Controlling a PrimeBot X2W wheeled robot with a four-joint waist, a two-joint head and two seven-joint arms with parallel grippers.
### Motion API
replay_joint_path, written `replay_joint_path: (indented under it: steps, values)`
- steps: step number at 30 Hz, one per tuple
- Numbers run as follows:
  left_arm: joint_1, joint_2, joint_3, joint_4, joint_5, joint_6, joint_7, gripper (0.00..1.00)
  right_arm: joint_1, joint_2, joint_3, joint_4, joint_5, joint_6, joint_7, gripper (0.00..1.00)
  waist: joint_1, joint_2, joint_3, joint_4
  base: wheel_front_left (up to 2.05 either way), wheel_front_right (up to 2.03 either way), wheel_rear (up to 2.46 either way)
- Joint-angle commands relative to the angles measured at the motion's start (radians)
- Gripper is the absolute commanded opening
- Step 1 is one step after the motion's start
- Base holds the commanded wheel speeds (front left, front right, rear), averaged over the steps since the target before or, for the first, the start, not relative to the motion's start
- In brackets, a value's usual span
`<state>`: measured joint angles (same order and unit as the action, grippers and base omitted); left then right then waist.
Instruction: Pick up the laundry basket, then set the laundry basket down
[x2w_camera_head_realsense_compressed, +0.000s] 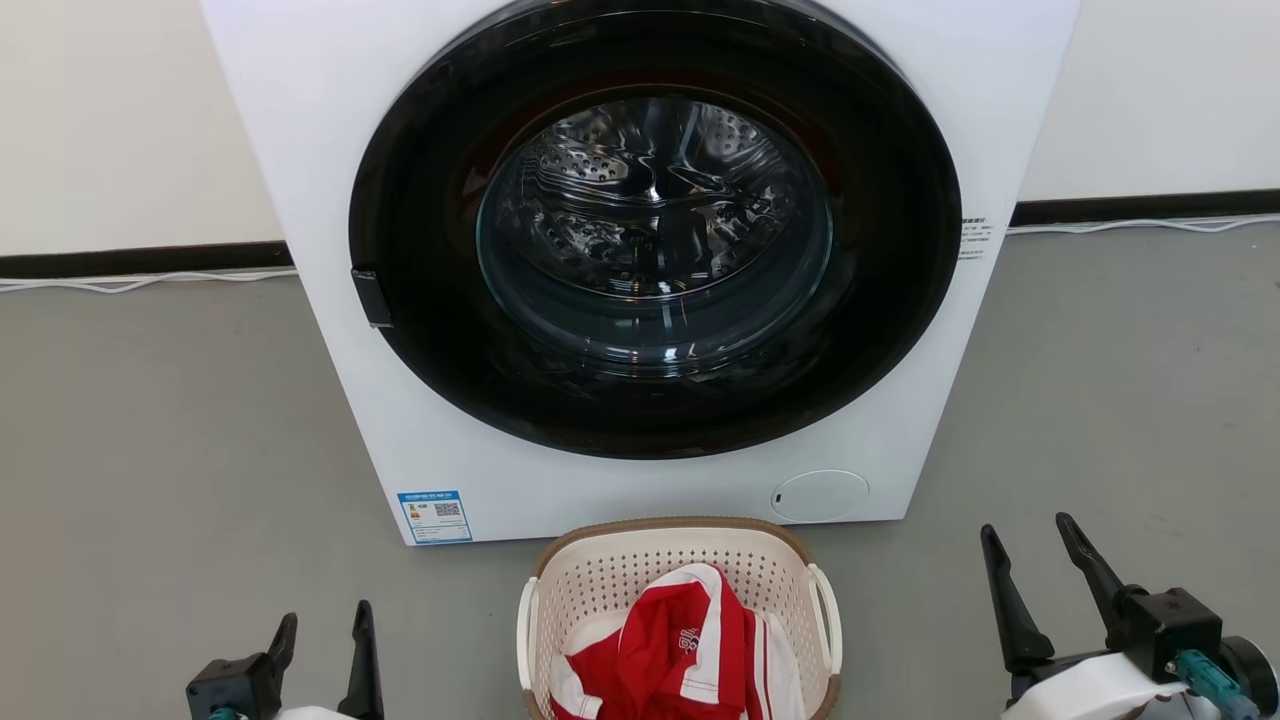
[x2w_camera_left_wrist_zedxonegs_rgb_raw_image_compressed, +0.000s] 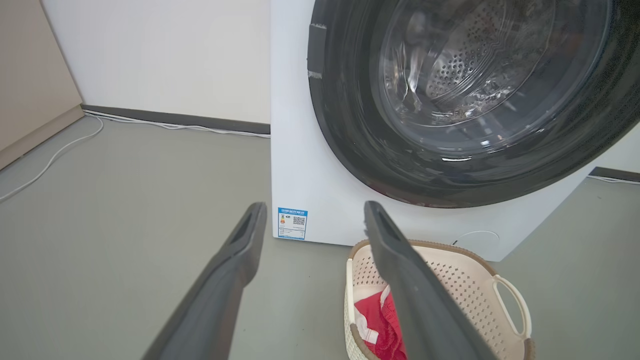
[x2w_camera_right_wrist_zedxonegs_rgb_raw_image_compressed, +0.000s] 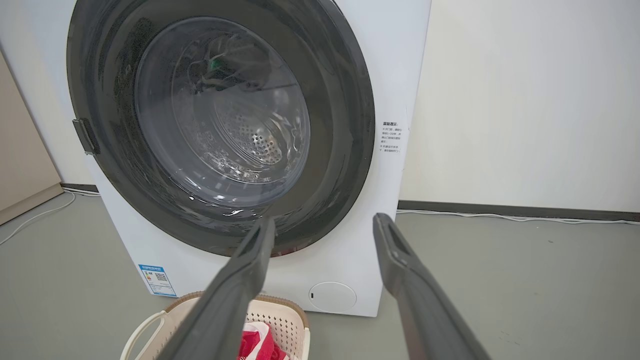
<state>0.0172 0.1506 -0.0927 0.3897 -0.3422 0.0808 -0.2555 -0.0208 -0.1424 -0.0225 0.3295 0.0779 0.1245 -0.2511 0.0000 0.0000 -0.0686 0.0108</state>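
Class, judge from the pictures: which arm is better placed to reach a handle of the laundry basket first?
Left, narrowly. The open left gripper sits level with the laundry basket and seems nearer its side; the open right gripper stands farther out and ahead.

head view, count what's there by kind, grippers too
washer: 1
basket: 1
red and white garment: 1, as far as can be told
grippers: 2, left gripper and right gripper
total: 5
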Motion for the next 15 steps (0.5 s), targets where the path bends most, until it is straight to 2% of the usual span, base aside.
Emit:
replay_joint_path:
  steps: [1, 2, 3, 8, 12, 15]
  values:
    - [-0.019, 0.007, 0.039, -0.03, 0.014, 0.008, -0.006, 1.0, -0.013, -0.008, 0.019, -0.03, -0.01, 0.006, -0.011, 1.0, 0.0, 0.0, 0.001, 0.001, 0.0, 0.0, 0.0]
    - [-0.018, 0.006, 0.042, -0.033, 0.014, 0.008, -0.006, 1.0, -0.012, -0.007, 0.018, -0.03, -0.01, 0.006, -0.011, 1.0, 0.0, 0.0, 0.001, 0.001, 0.0, 0.0, 0.0]
    - [0.004, -0.003, 0.008, -0.005, 0.0, 0.001, 0.0, 0.0, 0.0, 0.002, -0.003, 0.0, -0.002, 0.0, 0.0, 0.0, 0.0, 0.0, 0.001, 0.001, 0.0, 0.0, 0.0]
    - [0.011, -0.014, 0.015, 0.027, -0.021, 0.0, 0.01, 0.0, 0.002, 0.012, -0.009, 0.034, 0.021, -0.001, 0.012, 0.0, 0.0001, 0.0, 0.001, 0.002, 0.0, 0.0, 0.0]
    - [0.006, -0.017, 0.024, 0.019, -0.073, -0.009, 0.027, 0.0, -0.001, 0.016, -0.015, 0.029, 0.084, -0.001, 0.029, 0.0, 0.0023, 0.0, 0.002, 0.001, 0.0, 0.0, 0.0]
    - [0.004, -0.019, 0.027, 0.014, -0.104, -0.014, 0.034, 0.0, -0.002, 0.018, -0.015, 0.025, 0.121, 0.0, 0.036, 0.0, 0.0005, 0.0, 0.005, 0.0, 0.0, 0.0, 0.0]
